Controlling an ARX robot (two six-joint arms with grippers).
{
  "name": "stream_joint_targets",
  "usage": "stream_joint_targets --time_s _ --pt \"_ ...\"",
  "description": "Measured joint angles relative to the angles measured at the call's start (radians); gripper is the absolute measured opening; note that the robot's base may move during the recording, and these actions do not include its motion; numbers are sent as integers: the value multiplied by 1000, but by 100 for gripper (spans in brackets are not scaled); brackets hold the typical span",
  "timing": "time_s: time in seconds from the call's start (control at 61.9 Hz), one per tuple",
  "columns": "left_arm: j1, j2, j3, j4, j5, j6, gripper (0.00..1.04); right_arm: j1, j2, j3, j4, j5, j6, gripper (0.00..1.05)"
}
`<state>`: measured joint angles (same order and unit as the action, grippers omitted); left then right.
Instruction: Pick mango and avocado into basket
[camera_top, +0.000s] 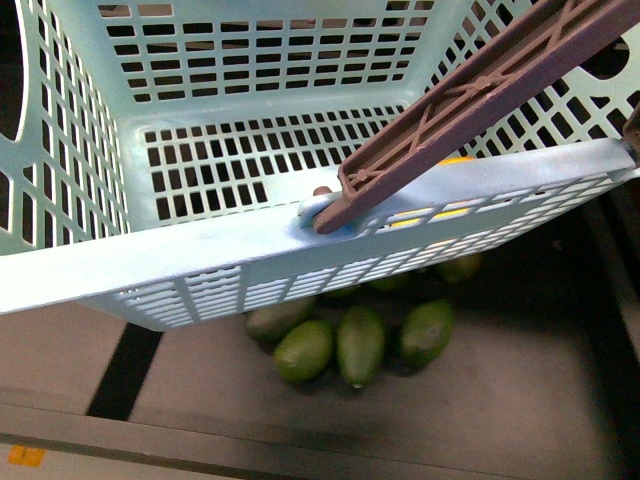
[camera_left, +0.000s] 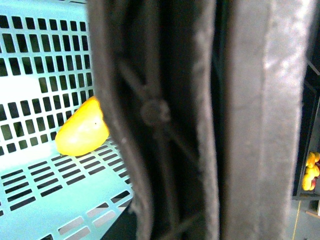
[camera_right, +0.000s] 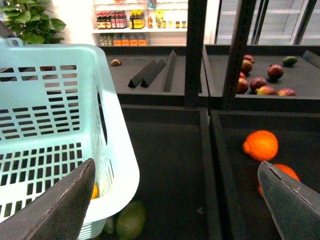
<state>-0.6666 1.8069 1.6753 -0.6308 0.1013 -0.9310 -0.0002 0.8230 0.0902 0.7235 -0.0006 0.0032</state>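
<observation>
Right end effector agape | basket holds mango; avocados outside

Mango mostly behind basket wall, handle close-up blurred, avocados partly covered.

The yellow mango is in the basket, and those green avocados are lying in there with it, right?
Not quite. The mango is in the basket, but the avocados lie outside it, on the dark shelf beneath, as the front view shows.

Right gripper with both dark fingers spread wide apart, nothing between.
</observation>
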Motion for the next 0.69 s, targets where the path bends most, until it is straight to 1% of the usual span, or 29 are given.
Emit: stream_joint_targets --time_s 0.436,0.484,0.63,0.646,0.662,0.694 --pt "0 0 0 0 0 0 14 0 0 0 0 -1 0 96" --pt "10 0 0 0 -1 -1 14 0 0 0 0 -7 0 96" --pt "18 0 0 0 -32 7 14 1 0 0 0 -5 0 96" --pt "18 0 0 0 -31 11 14 1 0 1 -3 3 3 96" --pt "18 0 0 0 -31 13 14 11 -4 14 -50 46 28 96" --pt "17 0 0 0 -24 13 14 29 -5 79 -245 174 102 96"
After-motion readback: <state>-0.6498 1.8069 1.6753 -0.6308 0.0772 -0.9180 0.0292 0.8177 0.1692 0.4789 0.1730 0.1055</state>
